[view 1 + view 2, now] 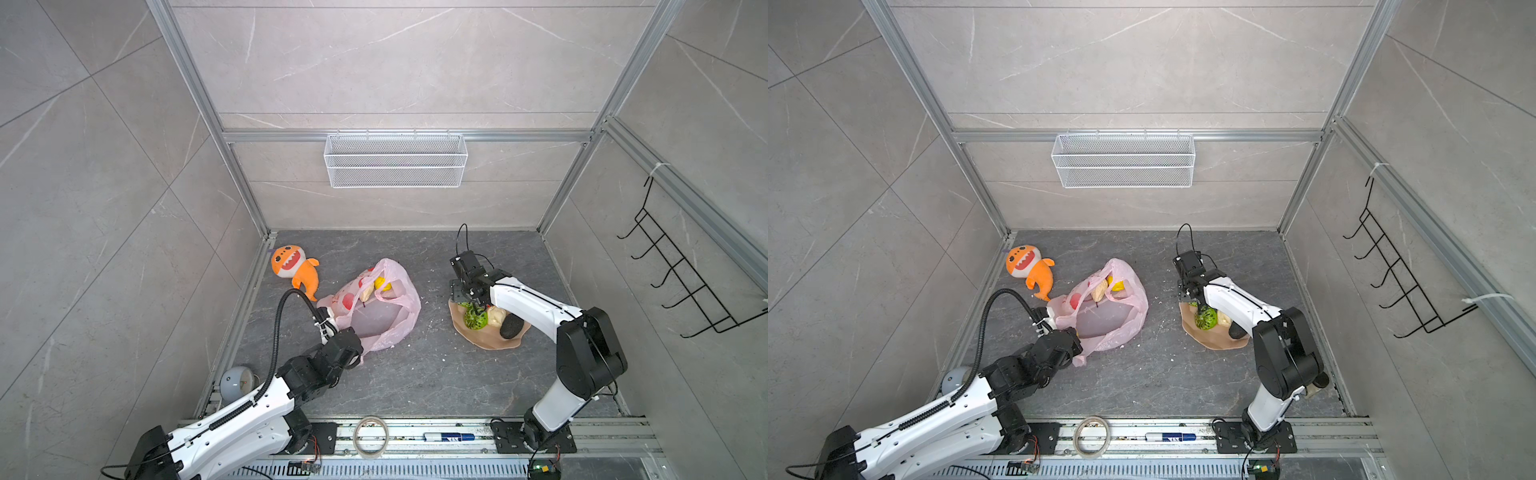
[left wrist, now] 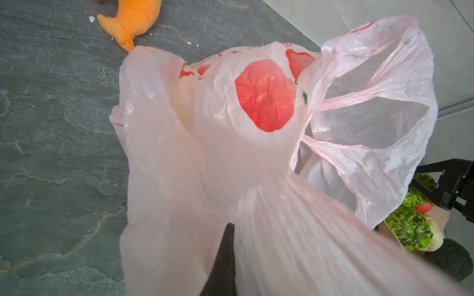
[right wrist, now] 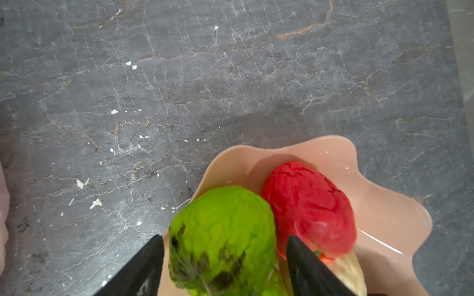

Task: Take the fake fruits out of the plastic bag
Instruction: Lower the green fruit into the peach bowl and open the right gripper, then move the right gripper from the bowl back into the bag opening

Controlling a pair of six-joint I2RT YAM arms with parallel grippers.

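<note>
White arm shells [image 1: 249, 411], black joints [image 1: 590, 357], black corrugated cable [image 1: 276, 332], tapered black jaws.

No word, brand or number can be read anywhere. The plastic bag [image 2: 179, 153] carries red print: a large round red patch, smaller red shapes beside it, and next to these a row of small red strokes that look like characters but are too creased and blurred to make out. In both top views a marker pen [image 1: 449, 436] [image 1: 1170, 436] lying on the front rail [image 1: 602, 436] bears a blue label with white marks, too small to read.
</note>
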